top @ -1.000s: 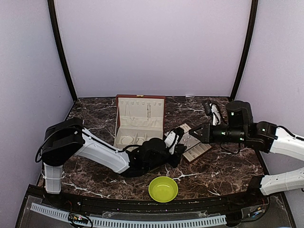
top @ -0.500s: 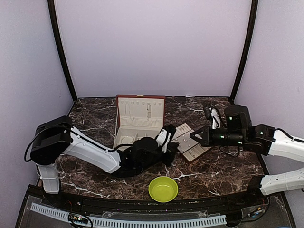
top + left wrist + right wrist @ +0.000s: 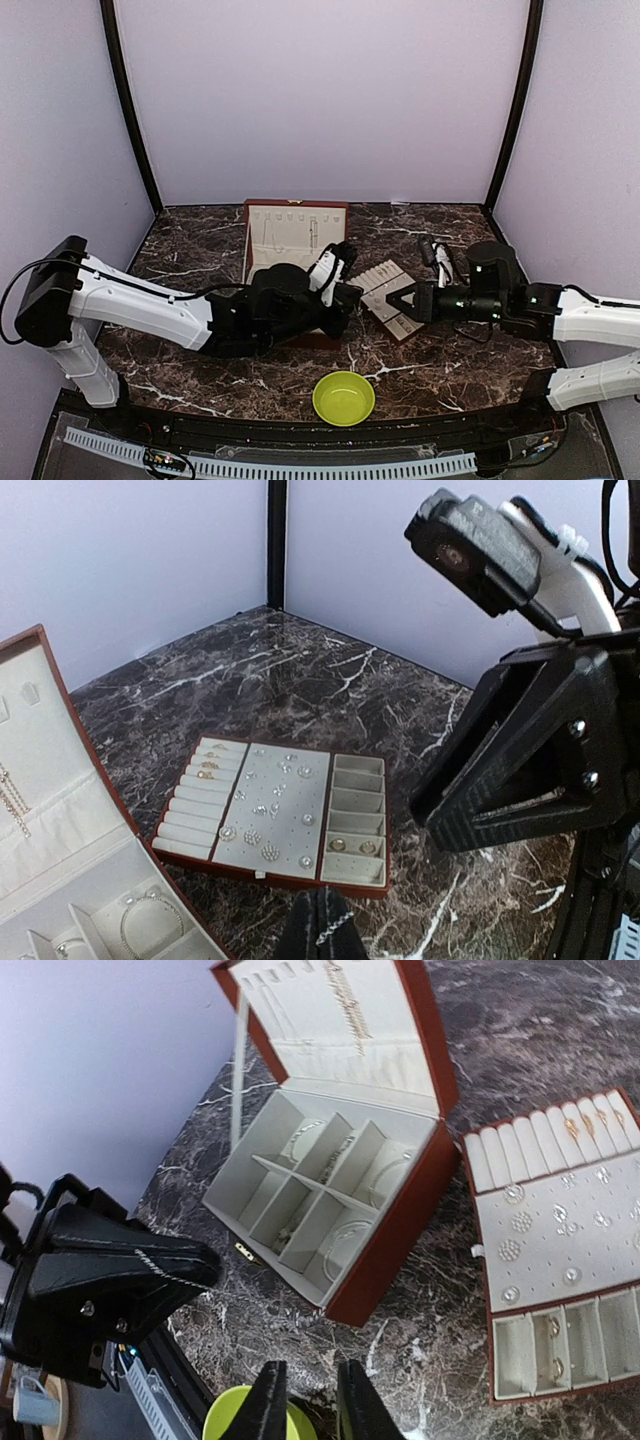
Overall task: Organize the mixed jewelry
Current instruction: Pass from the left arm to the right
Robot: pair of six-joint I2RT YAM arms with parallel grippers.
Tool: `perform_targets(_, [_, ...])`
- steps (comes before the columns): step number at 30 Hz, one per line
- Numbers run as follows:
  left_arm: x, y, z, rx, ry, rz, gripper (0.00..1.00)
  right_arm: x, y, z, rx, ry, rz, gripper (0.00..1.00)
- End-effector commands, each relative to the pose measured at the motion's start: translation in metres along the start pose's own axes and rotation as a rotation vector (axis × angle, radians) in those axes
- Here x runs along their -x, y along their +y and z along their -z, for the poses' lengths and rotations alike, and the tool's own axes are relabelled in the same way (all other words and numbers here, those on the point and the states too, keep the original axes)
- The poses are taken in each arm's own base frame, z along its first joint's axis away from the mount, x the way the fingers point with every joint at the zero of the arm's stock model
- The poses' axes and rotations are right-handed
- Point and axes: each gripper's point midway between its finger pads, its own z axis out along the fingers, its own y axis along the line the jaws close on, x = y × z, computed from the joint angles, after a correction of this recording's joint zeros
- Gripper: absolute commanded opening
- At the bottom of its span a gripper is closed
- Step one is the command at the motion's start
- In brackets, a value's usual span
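Observation:
My left gripper (image 3: 323,922) is shut on a thin silvery chain (image 3: 338,927), held just in front of the flat tray (image 3: 270,815). In the top view the left gripper (image 3: 345,292) hangs between the red-brown box (image 3: 295,235) and the tray (image 3: 385,275). Tiny pale bead pieces (image 3: 270,852) and small rings (image 3: 350,846) lie on the tray. Wire hoops (image 3: 345,1240) rest in the box's compartments (image 3: 400,1230). My right gripper (image 3: 312,1402) stands open with nothing between its fingers, above the flat tray. The left gripper (image 3: 120,1270) shows at the left of the right wrist view.
The yellow-green bowl (image 3: 343,398) sits near the table's front edge. The box's lid stands upright with thin chains hanging inside. The right gripper (image 3: 397,300) hovers over the tray's near side, close to the left gripper. Walls enclose the marble table.
The left gripper has shut on the chain and drawn back left toward the box. The right arm has moved left and lower over the tray, and its jaws have opened.

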Motion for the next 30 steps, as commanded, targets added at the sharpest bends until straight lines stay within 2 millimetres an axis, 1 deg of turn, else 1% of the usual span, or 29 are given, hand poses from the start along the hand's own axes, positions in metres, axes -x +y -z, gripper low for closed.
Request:
perform_targets(1, [0.011, -0.010, 0.020, -0.065, 0.082, -0.015, 0.00, 0.016, 0.048, 0.012, 0.257, -0.078, 0.098, 0.29])
perform_targets(3, [0.008, -0.013, 0.024, -0.084, 0.137, -0.011, 0.00, 0.012, 0.061, 0.015, 0.336, -0.066, 0.117, 0.33])
perform_targets(4, [0.014, -0.015, 0.025, -0.093, 0.136, -0.001, 0.00, 0.011, 0.065, 0.015, 0.363, -0.065, 0.124, 0.35])
perform_targets(5, [0.016, -0.017, 0.027, -0.102, 0.150, 0.013, 0.00, 0.010, 0.069, 0.015, 0.382, -0.061, 0.130, 0.36])
perform_targets(6, [0.018, -0.018, 0.029, -0.108, 0.154, 0.022, 0.00, 0.009, 0.073, 0.015, 0.400, -0.059, 0.141, 0.36])
perform_targets(11, [0.017, -0.018, 0.035, -0.107, 0.204, 0.062, 0.00, 0.004, 0.088, 0.012, 0.451, -0.055, 0.190, 0.34])
perform_targets(15, [0.018, -0.017, 0.040, -0.112, 0.205, 0.087, 0.00, 0.000, 0.087, 0.003, 0.429, -0.063, 0.205, 0.31])
perform_targets(21, [0.022, -0.017, 0.043, -0.116, 0.193, 0.102, 0.00, -0.007, 0.088, -0.012, 0.411, -0.052, 0.227, 0.23])
perform_targets(25, [0.023, -0.018, 0.043, -0.120, 0.191, 0.107, 0.00, -0.009, 0.086, -0.019, 0.389, -0.056, 0.226, 0.22])
perform_targets(30, [0.023, -0.018, 0.044, -0.122, 0.191, 0.113, 0.00, -0.005, 0.079, -0.023, 0.349, -0.097, 0.208, 0.22])
